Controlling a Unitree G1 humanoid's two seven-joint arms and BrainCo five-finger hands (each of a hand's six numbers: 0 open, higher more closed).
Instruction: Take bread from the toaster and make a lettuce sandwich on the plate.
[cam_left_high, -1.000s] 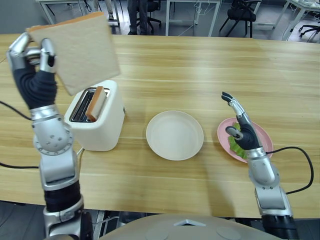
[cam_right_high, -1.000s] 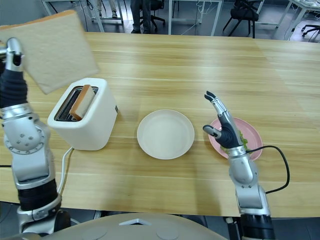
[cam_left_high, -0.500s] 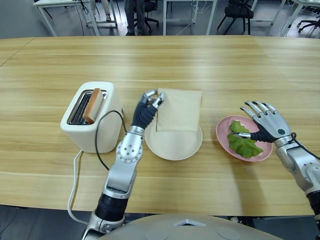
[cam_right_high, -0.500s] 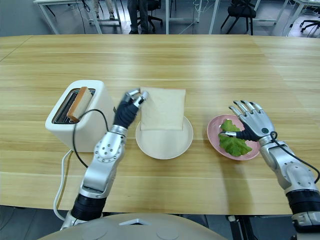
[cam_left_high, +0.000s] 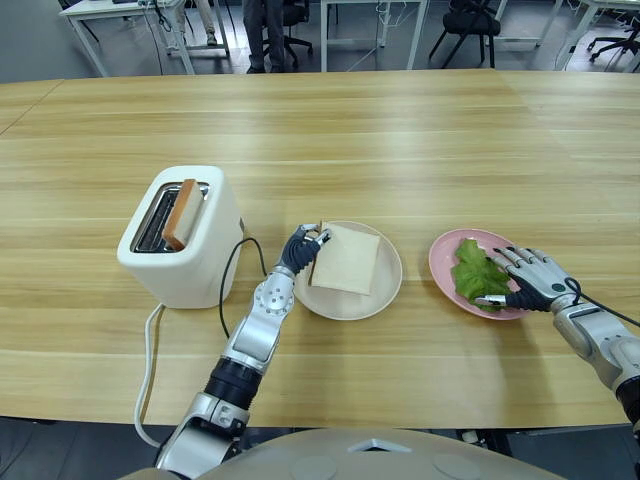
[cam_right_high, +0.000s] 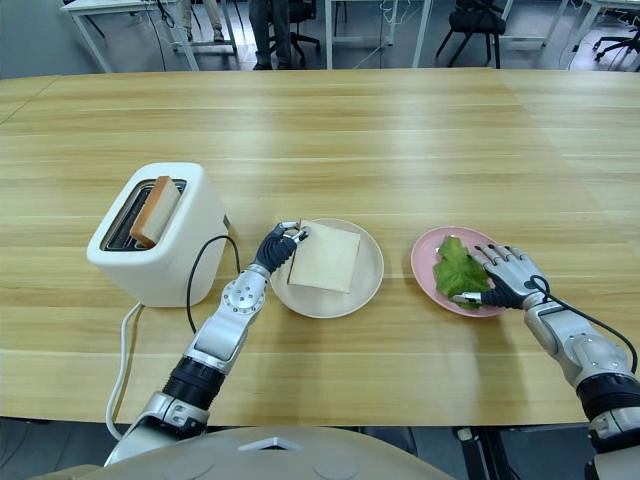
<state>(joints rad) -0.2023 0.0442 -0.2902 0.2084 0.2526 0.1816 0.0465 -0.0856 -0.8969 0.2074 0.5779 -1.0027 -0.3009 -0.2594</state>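
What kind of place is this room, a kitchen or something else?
Probably an office or a lab, not a kitchen. The toaster stands on a long wooden table, and behind it there are office chairs on wheels and white desks.

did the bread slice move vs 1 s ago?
Yes. The slice was held up above the toaster; now it lies down and to the right of it, on the plate, with the left hand pinching its corner.
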